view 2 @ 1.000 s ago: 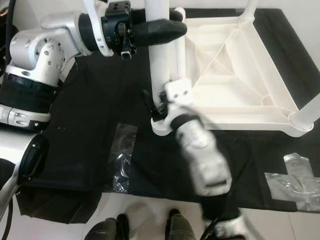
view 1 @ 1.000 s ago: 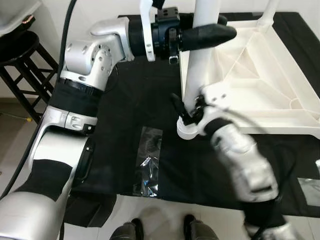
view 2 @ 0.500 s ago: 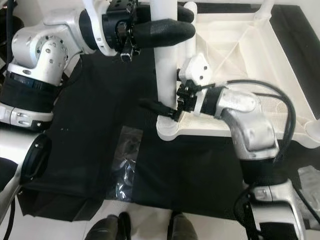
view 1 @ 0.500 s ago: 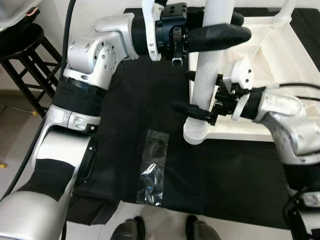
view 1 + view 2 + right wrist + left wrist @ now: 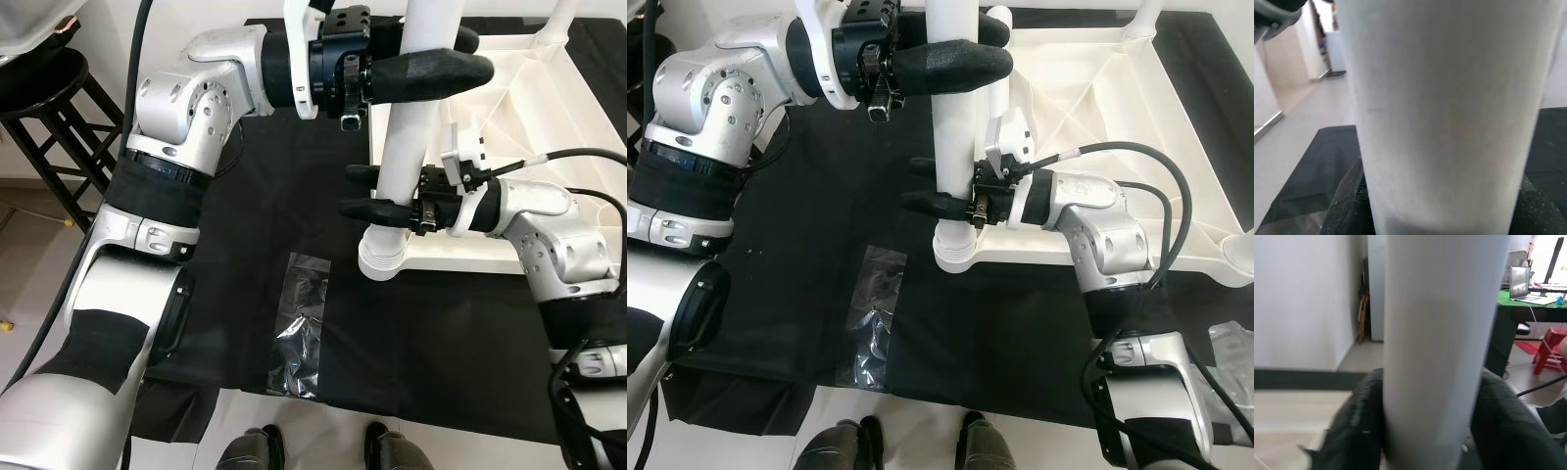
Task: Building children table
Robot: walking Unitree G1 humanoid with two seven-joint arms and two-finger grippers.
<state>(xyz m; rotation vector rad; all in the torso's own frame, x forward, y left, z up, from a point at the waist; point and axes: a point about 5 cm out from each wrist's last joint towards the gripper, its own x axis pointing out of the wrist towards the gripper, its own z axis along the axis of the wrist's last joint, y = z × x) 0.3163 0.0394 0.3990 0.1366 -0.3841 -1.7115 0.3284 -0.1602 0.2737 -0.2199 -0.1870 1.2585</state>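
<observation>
Both end effectors (image 5: 416,59) (image 5: 367,191) gripping table leg (image 5: 407,147)

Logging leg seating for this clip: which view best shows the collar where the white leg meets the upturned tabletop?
Left eye view: the collar sits at the tabletop corner, below the right gripper. Right eye view shows the same. Both wrist views show the leg close up, not the collar.
</observation>
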